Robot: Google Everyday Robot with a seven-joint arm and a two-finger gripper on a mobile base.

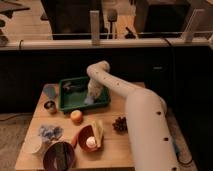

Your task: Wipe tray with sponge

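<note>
Jaws' spread cannot be told; the gripper (91,95) sits low inside the green tray (67,106) at the far side of the bench (112,148), its tip on a bluish sponge (89,101) by the tray's near wall.

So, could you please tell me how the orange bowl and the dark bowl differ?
The orange bowl holds a white round item and a yellow item; there is a long black item in the dark bowl. The dark bowl is purplish and sits nearer the front edge, left of the orange bowl. Both are round, outside the tray where the gripper reaches down.
</note>
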